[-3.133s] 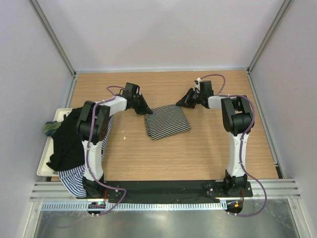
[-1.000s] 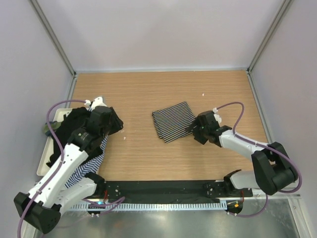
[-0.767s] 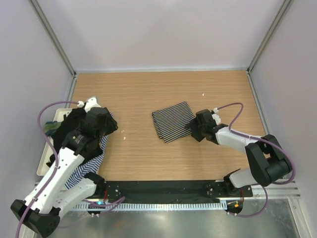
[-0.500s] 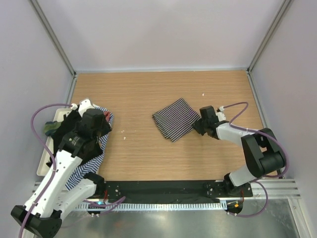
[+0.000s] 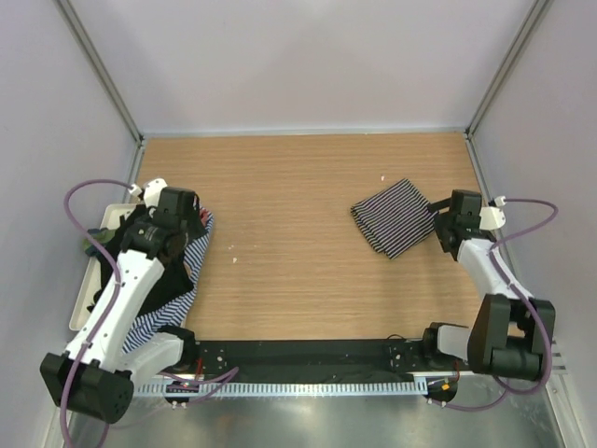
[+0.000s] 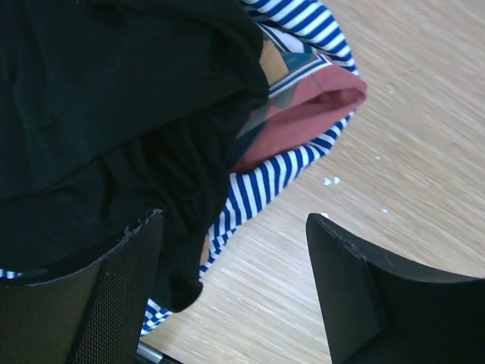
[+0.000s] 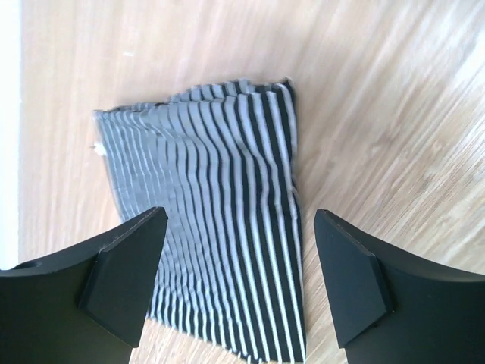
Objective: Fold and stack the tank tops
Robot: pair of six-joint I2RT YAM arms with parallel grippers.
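The right pincer (image 7: 239, 227) stands wide with nothing in it, its fingers either side of the folded black-and-white striped top (image 7: 212, 189), which lies flat on the table (image 5: 280, 187) near the right edge. The left pincer (image 6: 233, 227) is wide and empty too. It hovers over the heap at the left, where the black top (image 6: 91, 91) lies on the blue-and-white striped top (image 6: 258, 189), which spills off the white tray (image 5: 104, 217) onto the wood.

To my eye the folded piece is parked and the next top is about to be fetched. The left pincer should come down on a free edge of the black top and nip that layer alone. The striped one sits right under it and would come along with a deep bite. The right pincer ought to lift straight up, so a finger doesn't snag the fold.

A second ago the striped top sat near the middle of the table with the right pincer at its near corner. Now both have gone over to the right side. The left pincer has drawn back a little over the heap.
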